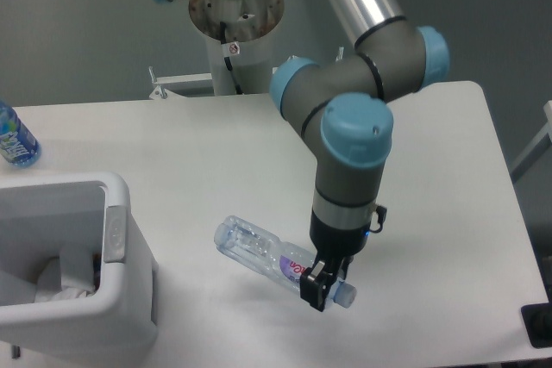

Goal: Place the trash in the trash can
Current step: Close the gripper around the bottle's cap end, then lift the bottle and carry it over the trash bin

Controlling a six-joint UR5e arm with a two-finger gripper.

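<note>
A clear crinkled plastic bottle (259,252) with a purple-and-white label hangs tilted over the table, its base pointing left. My gripper (317,289) is shut on it near the cap end, at the front middle of the table. The white trash can (116,295) stands at the front left corner, well left of the bottle. A crumpled white paper wad (69,277) lies inside it.
A blue-labelled blue-tinted bottle (13,140) stands at the table's left edge. The arm's base column (235,32) rises behind the table's far edge. A dark object (539,325) sits at the front right corner.
</note>
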